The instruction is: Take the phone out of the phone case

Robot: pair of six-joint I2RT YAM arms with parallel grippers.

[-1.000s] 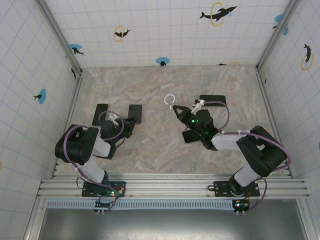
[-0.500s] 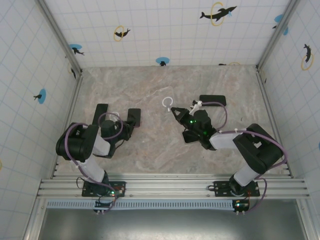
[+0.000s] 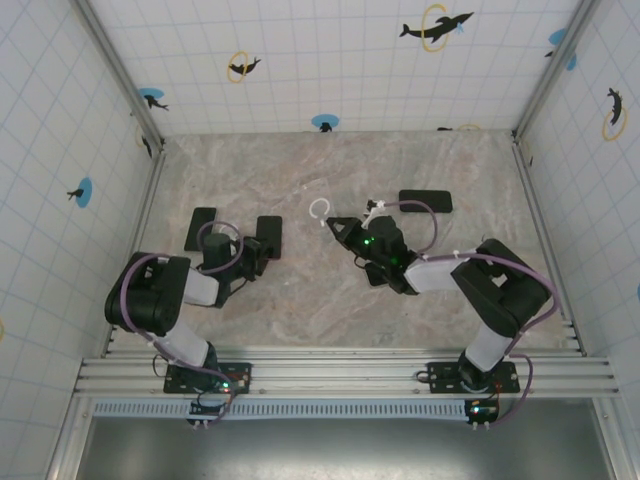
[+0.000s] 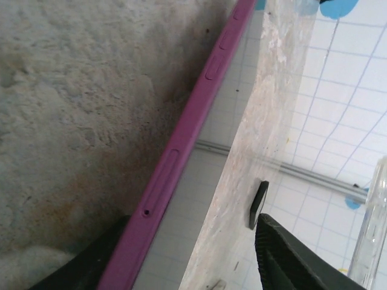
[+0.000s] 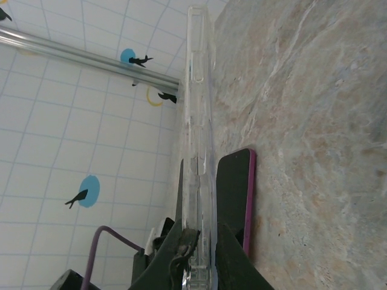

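Phone: phone (image 3: 268, 237) is out of its case and lies flat on counter (image 3: 310, 300), left of centre. Purple edge shows in both wrist views.
Case: clear phone case (image 5: 198, 90) is empty, held edge-on, near phone but apart from it. White ring (image 3: 319, 209) close by R hand's fingertips in top view.
L hand: left hand (image 4: 181, 266) has fingers apart. One dark finger sits right beside phone's purple edge, the other is well off it. Whether the near finger touches the edge: can't tell.
R hand: right hand (image 5: 196, 232) is clamped on the case's near end.
Step (judged): separation looks done. What's left is a clean release of phone & parking the case.
Do it well, L: spread fingers fully before moving off. Pull back along the hand's own line, not sideways, so the near finger doesn't drag or flip phone. Go slow for the first bit.
Do it well, R: keep grip firm, since clear plastic is prob. slick & springy. Carry case away from phone and lay it flat on bare counter, then let go.
Risk: finger snags the purple edge → phone skids. Case could swing into phone or L arm, as both arms work close together mid-counter.
Nearby: second dark phone (image 3: 425, 201) lies far right, well apart. Dark flat slab (image 3: 200, 228) lies just left of L arm; what it is isn't clear.
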